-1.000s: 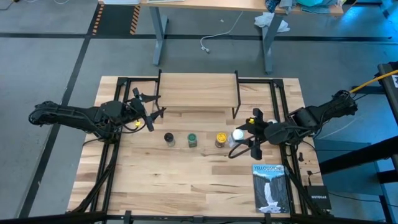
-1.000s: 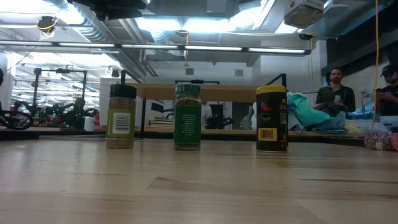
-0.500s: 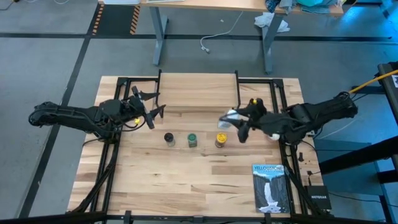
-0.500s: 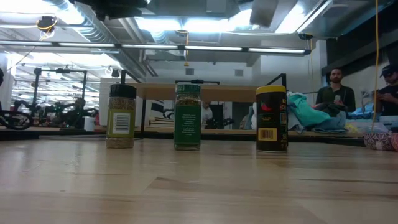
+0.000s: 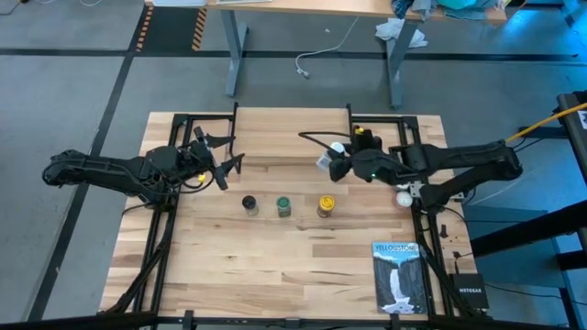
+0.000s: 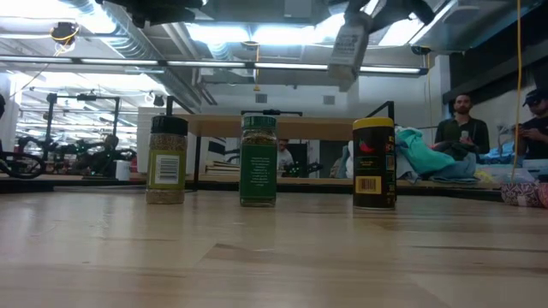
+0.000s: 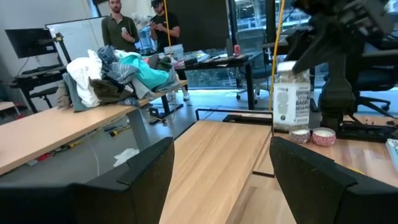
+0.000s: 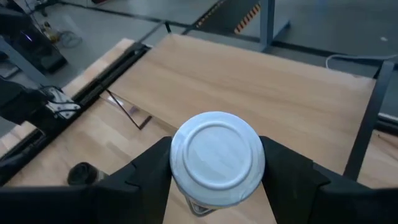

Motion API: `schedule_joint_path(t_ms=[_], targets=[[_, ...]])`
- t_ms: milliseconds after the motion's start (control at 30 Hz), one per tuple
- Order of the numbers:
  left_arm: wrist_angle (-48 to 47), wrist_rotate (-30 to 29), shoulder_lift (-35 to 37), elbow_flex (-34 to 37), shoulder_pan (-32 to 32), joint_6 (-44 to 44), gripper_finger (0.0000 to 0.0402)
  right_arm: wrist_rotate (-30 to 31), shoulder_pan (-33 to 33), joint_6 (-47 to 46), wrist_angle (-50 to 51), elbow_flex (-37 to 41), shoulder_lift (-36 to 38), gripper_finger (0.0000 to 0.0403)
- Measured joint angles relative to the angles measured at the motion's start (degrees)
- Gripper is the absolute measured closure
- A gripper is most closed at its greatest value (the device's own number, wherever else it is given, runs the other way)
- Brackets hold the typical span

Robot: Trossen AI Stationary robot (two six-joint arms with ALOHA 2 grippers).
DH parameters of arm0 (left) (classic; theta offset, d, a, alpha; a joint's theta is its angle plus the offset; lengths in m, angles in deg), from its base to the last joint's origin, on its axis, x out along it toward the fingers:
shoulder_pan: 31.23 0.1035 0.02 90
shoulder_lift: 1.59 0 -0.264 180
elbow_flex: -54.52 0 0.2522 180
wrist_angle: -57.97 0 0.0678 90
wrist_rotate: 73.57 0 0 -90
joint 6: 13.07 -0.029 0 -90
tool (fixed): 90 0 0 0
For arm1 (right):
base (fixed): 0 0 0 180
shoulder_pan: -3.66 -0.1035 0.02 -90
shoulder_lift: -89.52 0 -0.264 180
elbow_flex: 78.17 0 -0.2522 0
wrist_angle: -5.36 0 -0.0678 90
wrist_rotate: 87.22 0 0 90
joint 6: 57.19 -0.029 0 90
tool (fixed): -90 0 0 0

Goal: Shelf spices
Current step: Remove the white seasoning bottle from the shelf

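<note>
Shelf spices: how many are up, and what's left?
None sits on the shelf yet. In hand: the right gripper holds the white-lidded jar above the shelf's right end. Left on the table: the dark-lidded jar, green jar and yellow-lidded jar. The left gripper waits open, left of the shelf.

Overhead, table-level, two wrist views

White-lidded jar (image 5: 336,153) held above shelf (image 5: 292,134); three jars (image 5: 283,206) upright on table
</note>
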Motion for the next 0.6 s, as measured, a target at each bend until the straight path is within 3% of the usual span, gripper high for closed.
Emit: schedule_joint_path(t_ms=[233,600], targets=[[0.8,0.0,0.0,0.0,0.0,0.0,0.0144,-3.0,1.8,-0.1,0.1,0.0,-1.4,0.0191],[0.8,0.0,0.0,0.0,0.0,0.0,0.0144,-2.7,1.7,0.2,0.1,0.0,-1.4,0.0191]])
